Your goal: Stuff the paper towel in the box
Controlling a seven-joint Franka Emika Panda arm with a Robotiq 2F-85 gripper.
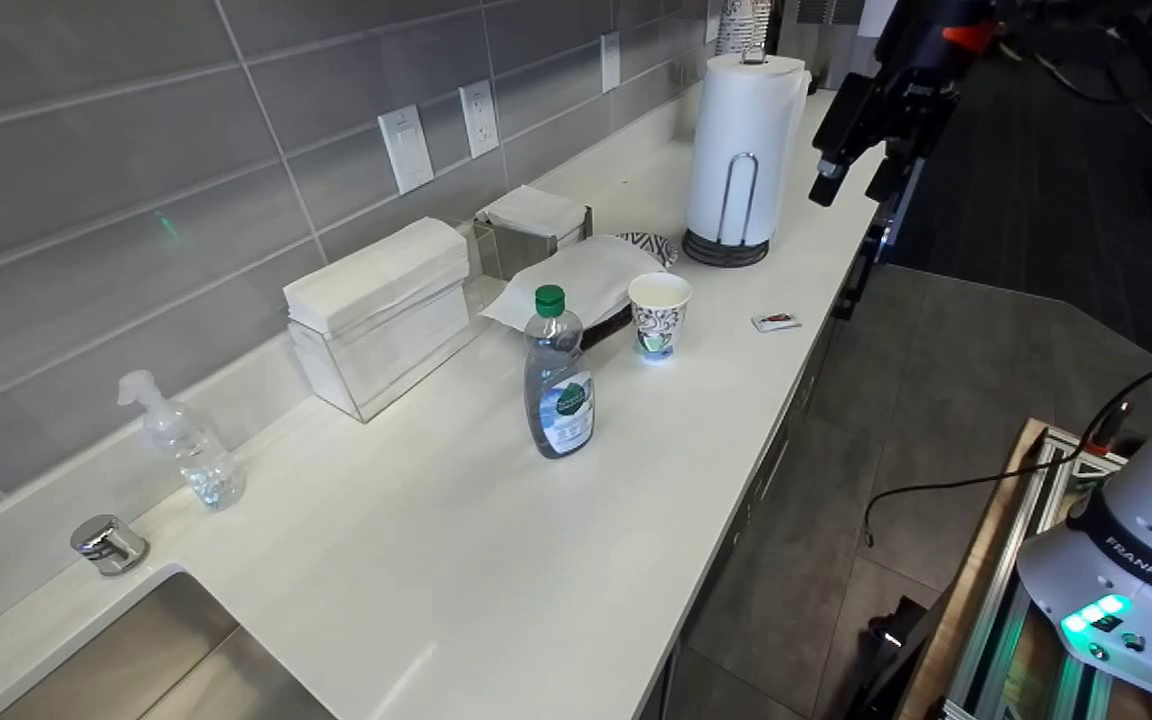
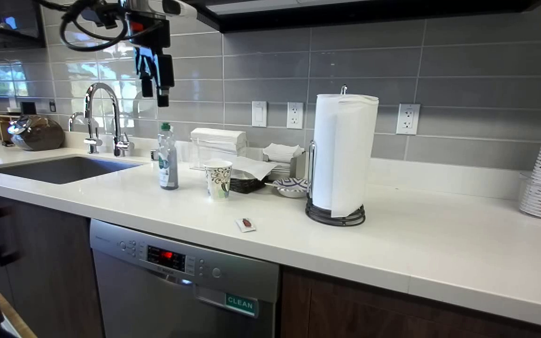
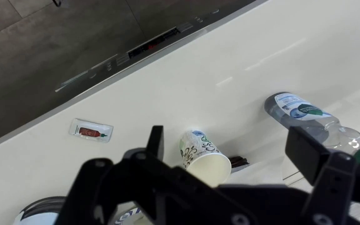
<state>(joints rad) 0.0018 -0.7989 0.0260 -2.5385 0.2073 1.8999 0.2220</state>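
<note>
Hanging jaws-apart, upper right in an exterior view, the tool (image 1: pixel 853 188) clears the paper towel (image 1: pixel 591 282); below, open worktop (image 1: pixel 506 580) reaches its edge (image 1: pixel 735 505).

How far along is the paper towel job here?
Done: nothing visibly; the loose paper towel lies spread over a black object, perhaps the box meant. In hand: nothing; the tool hangs open in the air, clear of the towel. Left: probably all of it, gripping the towel and stuffing it in.

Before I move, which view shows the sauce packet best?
The wrist view: the sauce packet appears largest there, unblocked, its printed red bottle distinct. Both exterior views show it whole, but smaller and more obliquely.
</note>
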